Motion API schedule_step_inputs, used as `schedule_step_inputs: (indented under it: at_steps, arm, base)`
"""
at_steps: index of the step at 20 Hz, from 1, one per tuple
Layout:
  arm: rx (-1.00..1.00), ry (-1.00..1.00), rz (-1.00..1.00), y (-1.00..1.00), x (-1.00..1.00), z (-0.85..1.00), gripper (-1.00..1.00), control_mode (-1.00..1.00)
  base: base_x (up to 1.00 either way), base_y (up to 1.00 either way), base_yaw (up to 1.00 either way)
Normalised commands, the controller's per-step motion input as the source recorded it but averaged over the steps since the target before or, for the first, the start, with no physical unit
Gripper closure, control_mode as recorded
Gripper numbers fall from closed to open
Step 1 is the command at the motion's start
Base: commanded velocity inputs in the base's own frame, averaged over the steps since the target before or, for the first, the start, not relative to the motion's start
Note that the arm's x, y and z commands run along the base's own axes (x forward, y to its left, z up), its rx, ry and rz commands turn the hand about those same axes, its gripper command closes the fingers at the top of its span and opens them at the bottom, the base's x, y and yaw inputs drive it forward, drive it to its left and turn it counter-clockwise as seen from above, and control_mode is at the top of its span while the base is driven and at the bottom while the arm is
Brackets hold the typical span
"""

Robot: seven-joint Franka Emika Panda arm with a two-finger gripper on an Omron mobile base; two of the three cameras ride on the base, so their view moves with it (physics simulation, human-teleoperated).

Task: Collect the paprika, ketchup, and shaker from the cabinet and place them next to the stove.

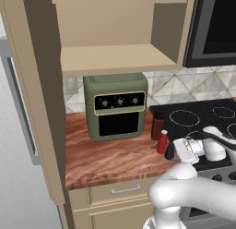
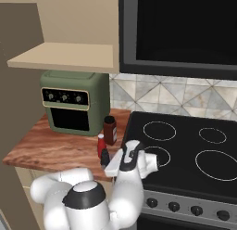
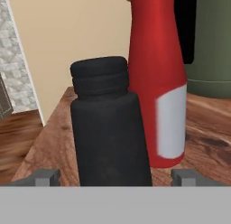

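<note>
The black shaker stands on the wooden counter just left of the stove, between my fingertips, which sit well clear of its sides. My gripper is open around it, also seen low over the counter edge as the gripper and the gripper. Right behind the shaker stands the red ketchup, and the ketchup has the dark paprika behind it. All three are lined up along the cooktop's left edge, with the paprika farthest back. The cabinet hangs above with its shelf bare.
An olive-green toaster oven stands at the back of the counter, left of the bottles. A black microwave or hood hangs over the stove. A drawer front with a metal handle lies under the counter edge.
</note>
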Motion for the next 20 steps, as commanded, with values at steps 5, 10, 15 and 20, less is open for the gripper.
schedule_step_inputs:
  at_steps: [5, 10, 15, 20]
  arm:
    - [0.01, 0.00, 0.00, -0.31, 0.00, 0.00, -1.00, -1.00]
    - [0.00, -0.02, 0.00, -0.40, -0.01, 0.00, -1.00, -1.00]
    - [0.00, -0.09, 0.00, -0.37, -0.17, 0.06, -1.00, -1.00]
    - [0.00, -0.15, 0.00, -0.21, -0.43, 0.36, -1.00, -1.00]
  base:
    - [0.00, 0.00, 0.00]
    - [0.00, 0.00, 0.00]
    - [0.00, 0.00, 0.00]
    - [0.00, 0.00, 0.00]
